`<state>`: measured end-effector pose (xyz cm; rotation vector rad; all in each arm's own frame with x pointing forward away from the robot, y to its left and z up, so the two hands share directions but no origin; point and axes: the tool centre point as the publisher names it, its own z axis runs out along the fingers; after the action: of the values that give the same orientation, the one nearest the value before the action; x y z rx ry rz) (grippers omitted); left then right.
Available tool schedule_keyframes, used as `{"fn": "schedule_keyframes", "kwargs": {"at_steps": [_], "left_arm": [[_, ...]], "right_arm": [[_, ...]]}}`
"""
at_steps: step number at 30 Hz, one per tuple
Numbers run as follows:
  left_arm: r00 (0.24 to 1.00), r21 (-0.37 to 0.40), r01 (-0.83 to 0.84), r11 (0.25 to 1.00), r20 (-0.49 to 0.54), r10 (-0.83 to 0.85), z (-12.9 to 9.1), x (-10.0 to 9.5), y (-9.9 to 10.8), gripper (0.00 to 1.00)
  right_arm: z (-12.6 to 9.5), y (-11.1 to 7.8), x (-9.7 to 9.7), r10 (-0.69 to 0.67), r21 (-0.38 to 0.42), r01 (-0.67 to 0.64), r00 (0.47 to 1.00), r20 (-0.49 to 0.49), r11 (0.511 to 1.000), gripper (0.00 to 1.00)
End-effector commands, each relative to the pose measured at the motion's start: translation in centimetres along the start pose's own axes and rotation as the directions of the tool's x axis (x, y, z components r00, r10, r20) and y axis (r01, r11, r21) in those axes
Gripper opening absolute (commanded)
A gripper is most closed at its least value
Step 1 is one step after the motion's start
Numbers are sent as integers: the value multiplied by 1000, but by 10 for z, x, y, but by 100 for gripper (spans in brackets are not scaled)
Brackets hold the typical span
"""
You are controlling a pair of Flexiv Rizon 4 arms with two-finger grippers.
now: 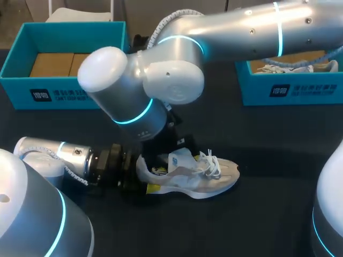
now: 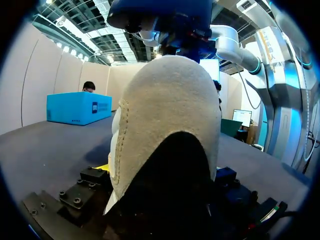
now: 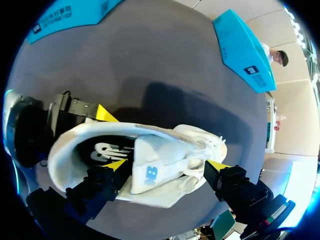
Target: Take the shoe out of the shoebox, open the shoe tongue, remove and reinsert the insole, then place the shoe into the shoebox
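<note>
From where I stand, a wide matte black table (image 1: 257, 214) carries three things. A low white-and-cream fabric sneaker (image 1: 206, 179) with white laces sits sole down on it, toe towards the robot's right. Well behind the sneaker and off to its left stands an open turquoise cardboard box (image 1: 64, 96). A second turquoise cardboard box (image 1: 289, 91) stands well behind the sneaker to its right.

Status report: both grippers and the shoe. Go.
Left gripper shut on heel of shoe. Right gripper open over it, one finger inside beside tongue. Shoe on table, insole in. Nothing blocking.
</note>
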<state>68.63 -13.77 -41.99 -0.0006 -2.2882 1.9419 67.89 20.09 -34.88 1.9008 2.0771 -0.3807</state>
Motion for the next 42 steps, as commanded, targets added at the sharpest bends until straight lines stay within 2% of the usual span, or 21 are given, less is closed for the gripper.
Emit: {"fn": "schedule_keyframes", "kwargs": {"at_steps": [1, 11, 14, 17, 22, 28, 31, 33, 35, 39, 42], "left_arm": [[1000, 1, -1, 1000, 3, 1, 0, 1, 0, 0], [1000, 1, -1, 1000, 3, 1, 0, 1, 0, 0], [1000, 1, -1, 1000, 3, 1, 0, 1, 0, 0], [1000, 1, -1, 1000, 3, 1, 0, 1, 0, 0], [1000, 1, -1, 1000, 3, 1, 0, 1, 0, 0], [1000, 1, -1, 1000, 3, 1, 0, 1, 0, 0], [1000, 1, -1, 1000, 3, 1, 0, 1, 0, 0], [1000, 1, -1, 1000, 3, 1, 0, 1, 0, 0], [1000, 1, -1, 1000, 3, 1, 0, 1, 0, 0], [1000, 1, -1, 1000, 3, 1, 0, 1, 0, 0], [1000, 1, -1, 1000, 3, 1, 0, 1, 0, 0]], "right_arm": [[3, -7, -1, 626, -15, -626, 780, 10, 780, 100], [10, -8, -14, 649, -5, -649, 761, -1, 761, 100], [6, -8, -22, 655, -5, -655, 755, -1, 755, 89], [2, -9, -27, 660, 1, -660, 751, -5, 751, 70], [-3, -11, -36, 665, 32, -665, 747, -15, 747, 45], [-2, -11, -43, 652, 96, -646, 758, -38, 757, 45], [-3, -12, -47, 650, 109, -643, 759, -44, 758, 37], [-5, -12, -52, 646, 120, -637, 762, -57, 762, 9], [-5, -12, -55, 643, 129, -633, 763, -61, 764, 0], [-1, -10, -65, 612, 167, -591, 780, -131, 789, 0], [1, -9, -73, 592, 212, -561, 795, -134, 800, 0]]}}
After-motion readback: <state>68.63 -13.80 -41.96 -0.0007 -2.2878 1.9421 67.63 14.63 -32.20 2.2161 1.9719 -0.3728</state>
